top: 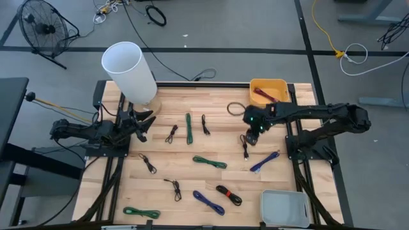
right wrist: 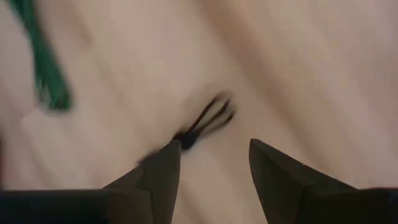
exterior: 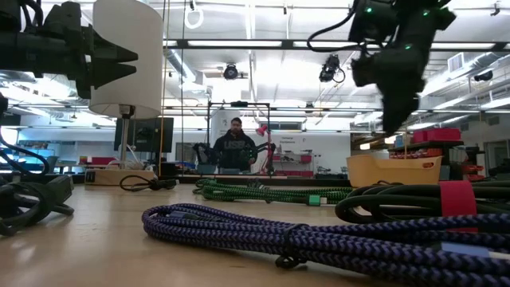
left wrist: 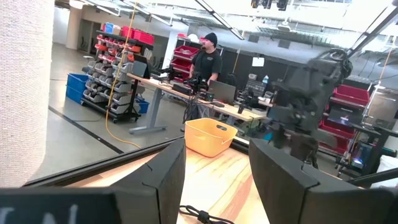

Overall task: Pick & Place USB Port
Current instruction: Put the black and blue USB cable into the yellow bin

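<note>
I am looking past the right gripper [right wrist: 214, 163] through its wrist camera, and its two fingers are standing apart with nothing between them, poised above the bare wood. Just ahead of the fingertips a small black cable [right wrist: 202, 124] is lying, its long axis slanting across the gap between the fingers, not along it, so I judge I will need to settle lower and perhaps turn the wrist before closing. From overhead I am seeing the same black cable [top: 245, 146] just below the right gripper [top: 254, 137] in the picture, running roughly toward the near edge of the table, with a blue cable [top: 264, 161] close beside it. This arm is plainly the nearer one; the left gripper [top: 144, 121] is waiting well apart, by the white cylinder [top: 130, 71], fingers open and empty. The overhead view is giving me what the wrist view cannot: the yellow bin [top: 269, 91] beyond the right arm, already holding something red, and a grey tray [top: 285, 207] at the near corner. The low view is showing a person [exterior: 237, 146] far across the room.
</note>
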Robot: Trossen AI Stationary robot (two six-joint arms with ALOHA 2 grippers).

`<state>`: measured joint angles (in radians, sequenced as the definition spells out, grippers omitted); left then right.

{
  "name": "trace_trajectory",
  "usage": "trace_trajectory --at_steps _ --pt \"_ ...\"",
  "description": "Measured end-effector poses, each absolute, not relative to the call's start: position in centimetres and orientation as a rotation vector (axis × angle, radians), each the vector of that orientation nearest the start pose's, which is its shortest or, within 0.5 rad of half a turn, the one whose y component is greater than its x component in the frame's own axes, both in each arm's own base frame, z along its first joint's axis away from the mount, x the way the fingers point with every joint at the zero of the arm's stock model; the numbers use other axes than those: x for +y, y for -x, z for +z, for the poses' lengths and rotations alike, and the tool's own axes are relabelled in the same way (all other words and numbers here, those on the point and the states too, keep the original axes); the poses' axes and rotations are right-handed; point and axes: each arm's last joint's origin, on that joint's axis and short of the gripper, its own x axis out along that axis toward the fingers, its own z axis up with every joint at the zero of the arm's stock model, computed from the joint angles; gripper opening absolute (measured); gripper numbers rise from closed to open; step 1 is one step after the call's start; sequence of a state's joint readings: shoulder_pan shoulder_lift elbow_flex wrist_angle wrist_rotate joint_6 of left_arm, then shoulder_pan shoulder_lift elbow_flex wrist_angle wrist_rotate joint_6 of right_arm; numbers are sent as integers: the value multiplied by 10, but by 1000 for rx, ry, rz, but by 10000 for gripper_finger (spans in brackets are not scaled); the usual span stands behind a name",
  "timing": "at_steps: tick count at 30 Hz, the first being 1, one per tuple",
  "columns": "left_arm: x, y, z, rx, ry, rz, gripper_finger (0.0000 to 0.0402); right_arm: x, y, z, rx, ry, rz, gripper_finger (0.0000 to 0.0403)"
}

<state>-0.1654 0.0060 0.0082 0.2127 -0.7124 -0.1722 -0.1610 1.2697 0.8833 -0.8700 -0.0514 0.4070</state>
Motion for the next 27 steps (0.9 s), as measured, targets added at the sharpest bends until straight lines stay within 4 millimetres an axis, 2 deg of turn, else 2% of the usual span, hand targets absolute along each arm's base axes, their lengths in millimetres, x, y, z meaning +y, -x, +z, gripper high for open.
trace_trajectory --at_steps 8,14,18,27 --pt "4 -90 185 -243 260 527 181 19 -212 225 1351 -521 -270 192" --pt "4 -90 185 -243 260 527 181 49 -203 218 1410 -419 -165 192" --pt "4 -90 185 -243 260 527 181 57 -195 203 1434 -382 -167 192" --pt "4 -90 185 -243 259 527 181 57 -185 166 1425 -360 -123 192"
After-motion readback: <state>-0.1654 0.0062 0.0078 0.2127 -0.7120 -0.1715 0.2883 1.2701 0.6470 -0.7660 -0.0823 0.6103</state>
